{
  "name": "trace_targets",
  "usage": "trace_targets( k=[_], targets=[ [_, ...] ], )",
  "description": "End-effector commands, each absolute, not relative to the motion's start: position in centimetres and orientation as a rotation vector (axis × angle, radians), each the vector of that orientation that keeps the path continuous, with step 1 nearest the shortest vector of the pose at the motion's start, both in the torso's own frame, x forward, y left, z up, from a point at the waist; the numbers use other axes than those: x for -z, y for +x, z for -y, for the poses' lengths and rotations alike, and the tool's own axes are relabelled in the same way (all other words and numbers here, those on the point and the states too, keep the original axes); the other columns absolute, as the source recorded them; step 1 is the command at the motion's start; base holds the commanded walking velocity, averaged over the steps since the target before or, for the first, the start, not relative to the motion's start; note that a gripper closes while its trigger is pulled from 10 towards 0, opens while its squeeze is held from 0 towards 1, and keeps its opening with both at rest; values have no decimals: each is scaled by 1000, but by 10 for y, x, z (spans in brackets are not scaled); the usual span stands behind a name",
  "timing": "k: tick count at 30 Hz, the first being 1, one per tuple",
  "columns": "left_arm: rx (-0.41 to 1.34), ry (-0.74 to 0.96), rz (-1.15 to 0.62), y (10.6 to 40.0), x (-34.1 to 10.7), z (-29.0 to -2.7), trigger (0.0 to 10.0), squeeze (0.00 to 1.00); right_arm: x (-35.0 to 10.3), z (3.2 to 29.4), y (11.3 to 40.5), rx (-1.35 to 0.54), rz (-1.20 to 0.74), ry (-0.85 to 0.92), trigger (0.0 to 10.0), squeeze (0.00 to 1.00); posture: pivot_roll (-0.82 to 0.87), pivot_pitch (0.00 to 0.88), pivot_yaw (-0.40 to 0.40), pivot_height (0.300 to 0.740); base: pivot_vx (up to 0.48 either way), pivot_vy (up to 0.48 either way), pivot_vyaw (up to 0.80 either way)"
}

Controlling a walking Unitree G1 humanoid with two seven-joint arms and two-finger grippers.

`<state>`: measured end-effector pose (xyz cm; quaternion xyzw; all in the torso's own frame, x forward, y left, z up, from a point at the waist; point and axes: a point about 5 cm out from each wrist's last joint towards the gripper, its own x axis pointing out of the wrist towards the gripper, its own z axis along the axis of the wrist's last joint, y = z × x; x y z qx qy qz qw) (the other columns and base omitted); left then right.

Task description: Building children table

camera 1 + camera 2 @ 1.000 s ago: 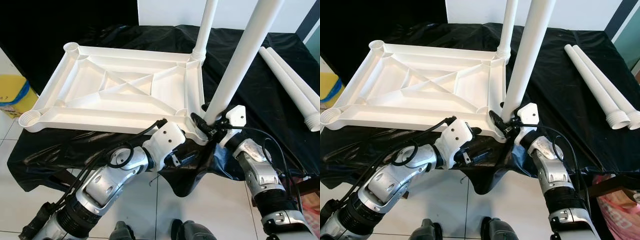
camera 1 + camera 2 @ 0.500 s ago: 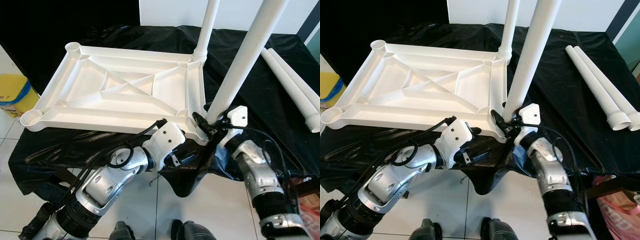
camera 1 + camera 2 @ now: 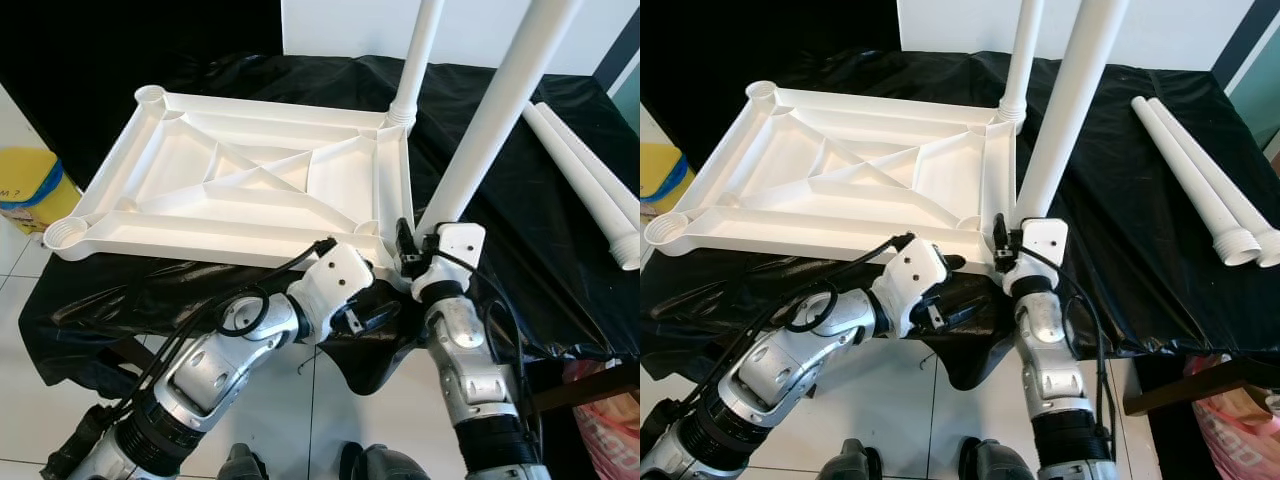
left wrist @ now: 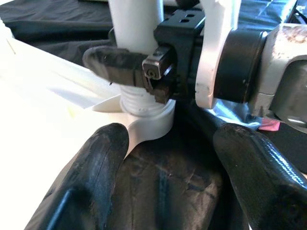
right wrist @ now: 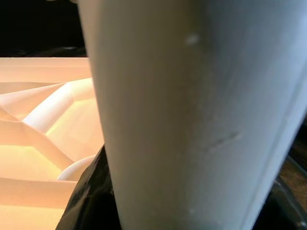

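Gripping the near table leg (image 3: 480,140) just above its threaded foot, the right gripper (image 4: 136,67) has its black fingers (image 4: 112,62) clamped against the white tube. That foot sits in the near corner socket (image 4: 148,122) of the upturned tabletop (image 3: 240,190); how deep the thread has gone is hidden by the socket's rim. In the right wrist view the leg's surface blocks nearly everything, with only a strip of ribbed tabletop visible beside it.

Left gripper (image 4: 168,163): fingers spread apart, holding nothing. It sits low at the table's front edge, just below that same corner socket, with the black cloth (image 3: 530,230) between the two fingertips. From the head views its fingers are partly visible beside its own white wrist housing, in front of the tabletop's edge.

Tabletop: lies underside-up on the cloth, ribs exposed. Two sockets on the robot's left, near (image 3: 62,236) and far (image 3: 150,96), stand open with nothing in them. The far right socket holds a second leg (image 3: 415,55), upright. Both fitted legs run out of the picture at the top.

Two more loose legs (image 3: 590,190) lie side by side on the cloth at far right, well apart from the tabletop, partly cut by the picture's edge.

A yellow container (image 3: 30,190) stands on the floor at left, contents not discernible.
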<state>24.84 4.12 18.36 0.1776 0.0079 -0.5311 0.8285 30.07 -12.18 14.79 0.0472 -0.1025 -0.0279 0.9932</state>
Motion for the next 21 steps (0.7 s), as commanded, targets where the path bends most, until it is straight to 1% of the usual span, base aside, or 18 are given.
trace_targets(
  k=[1, 15, 16, 17, 18, 21],
  targets=[
    [1198, 390, -38, 245, -179, -38, 10000, 0, -121, 128, 295, 111, 76, 118, 10000, 0, 21, 167, -65, 740, 0, 0, 0],
    [1196, 392, -41, 244, -178, -38, 10000, 0, -128, 124, 292, 106, 111, 138, 10000, 0, 24, 164, -67, 740, 0, 0, 0],
    [1196, 393, -41, 245, -178, -38, 10000, 0, -131, 124, 292, 106, 128, 141, 10000, 643, 24, 163, -67, 740, 0, 0, 0],
    [1196, 393, -41, 245, -178, -38, 10000, 0, -131, 124, 292, 106, 128, 141, 10000, 643, 24, 163, -67, 740, 0, 0, 0],
    [1196, 393, -40, 245, -178, -38, 10000, 0, -135, 124, 292, 92, 150, 143, 10000, 1000, 22, 159, -67, 740, 0, 0, 0],
    [1197, 395, -38, 245, -178, -37, 10000, 0, -141, 126, 292, 61, 189, 143, 10000, 1000, 21, 155, -67, 740, 0, 0, 0]
  ],
)
